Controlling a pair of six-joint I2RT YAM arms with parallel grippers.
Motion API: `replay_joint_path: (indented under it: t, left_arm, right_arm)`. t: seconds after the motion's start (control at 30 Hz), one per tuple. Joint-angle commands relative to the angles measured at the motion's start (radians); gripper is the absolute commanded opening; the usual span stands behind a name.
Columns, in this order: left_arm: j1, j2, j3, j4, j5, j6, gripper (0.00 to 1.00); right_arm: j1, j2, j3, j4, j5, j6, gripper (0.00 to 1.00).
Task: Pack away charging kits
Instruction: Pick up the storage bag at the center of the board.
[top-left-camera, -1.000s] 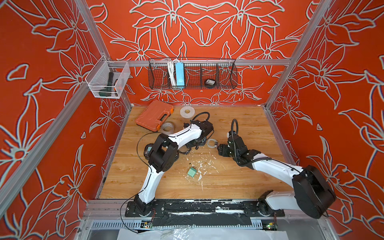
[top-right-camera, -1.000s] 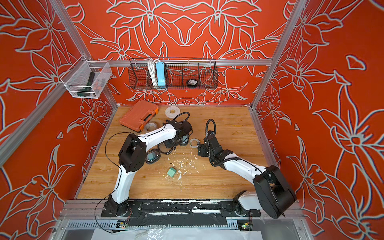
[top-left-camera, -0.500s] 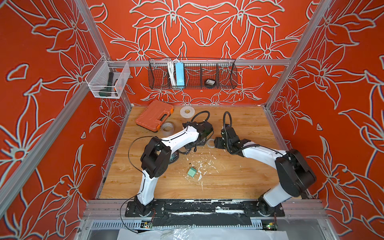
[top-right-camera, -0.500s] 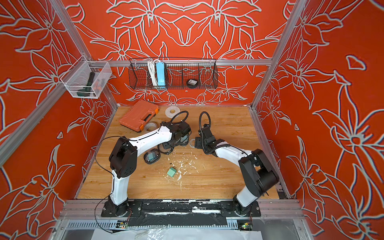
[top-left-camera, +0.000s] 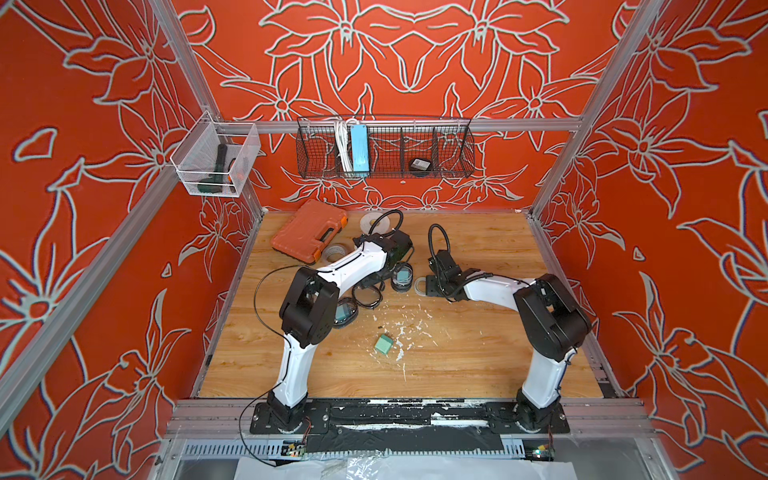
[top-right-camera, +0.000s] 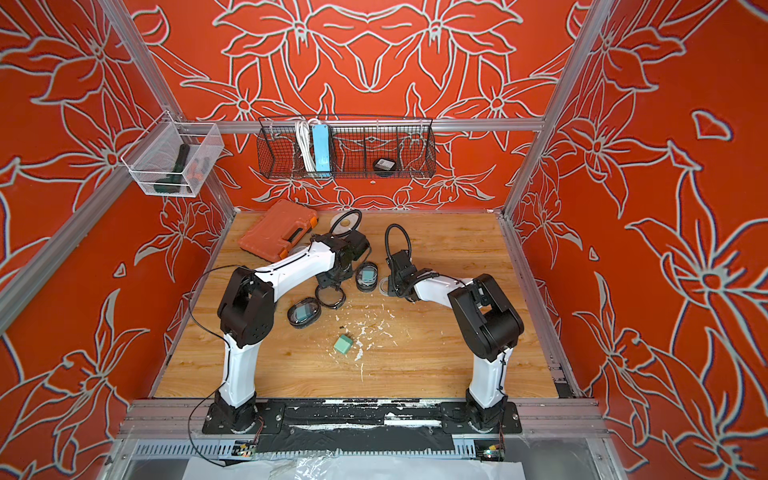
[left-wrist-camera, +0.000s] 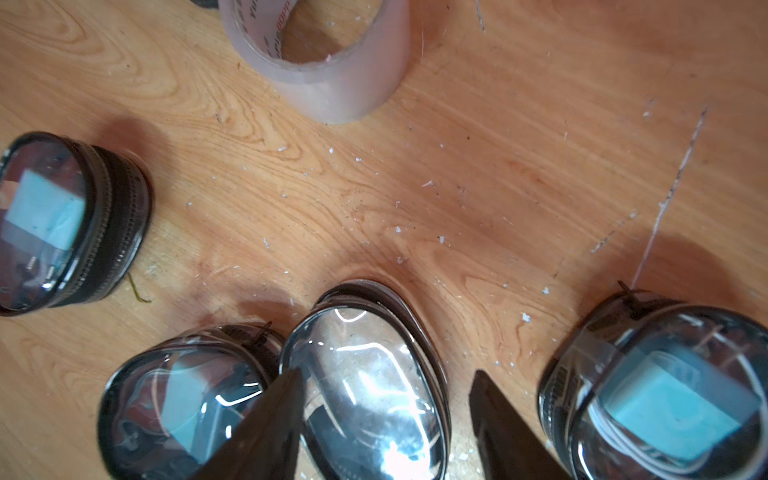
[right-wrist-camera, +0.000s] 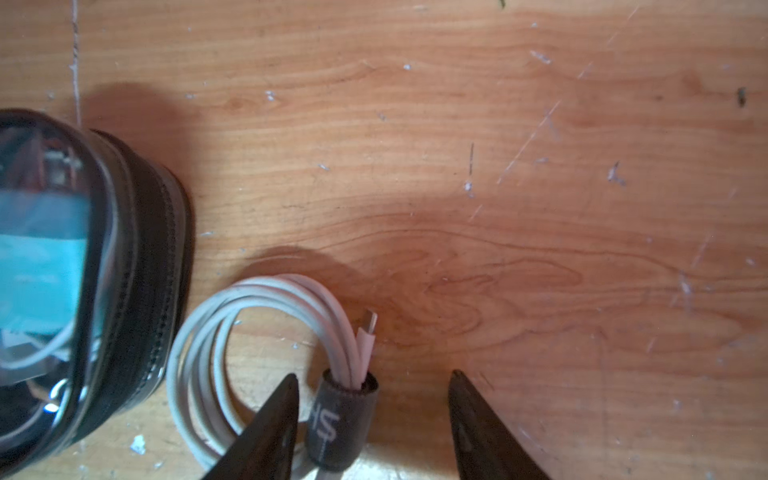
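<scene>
My left gripper (left-wrist-camera: 384, 376) is open, its fingers straddling an empty clear-topped pouch (left-wrist-camera: 365, 374) lying on the table. Three black-rimmed pouches hold teal adapters: one beside a finger (left-wrist-camera: 178, 399), one farther off (left-wrist-camera: 45, 220), and one (left-wrist-camera: 673, 399) that also holds a cable. My right gripper (right-wrist-camera: 374, 374) is open around the black strap of a coiled white cable (right-wrist-camera: 257, 299), with a gap at each finger. That coil lies next to a filled pouch (top-left-camera: 402, 276). A loose teal adapter (top-left-camera: 384, 345) lies alone toward the table's front in both top views.
An orange tool case (top-left-camera: 309, 230) and tape rolls (top-left-camera: 376, 222) lie at the back left. A wire basket (top-left-camera: 449, 166) on the back wall holds a blue power strip (top-left-camera: 359, 147). A clear bin (top-left-camera: 216, 164) hangs on the left wall. White flecks litter the table's middle.
My left gripper has opened over the empty pouch. My right gripper has moved left to the cable coil and its jaws have narrowed. My right arm's elbow has swung inward.
</scene>
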Motion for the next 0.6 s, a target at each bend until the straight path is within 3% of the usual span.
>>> replay_joint_path:
  t: [0.0,0.2,0.57]
  left_arm:
    - [-0.002,0.068,0.044,-0.031,0.002,0.001,0.62]
    - [-0.002,0.184,0.131,-0.124,-0.019,-0.020,0.62]
    - [-0.008,0.167,0.099,-0.147,-0.023,-0.035,0.36]
  right_arm:
    - [-0.003,-0.008,-0.001,0.001,-0.003,-0.001,0.59]
    - [-0.002,-0.010,-0.006,0.005,-0.010,-0.001,0.59]
    - [-0.002,0.001,-0.013,0.021,-0.021,0.006,0.58]
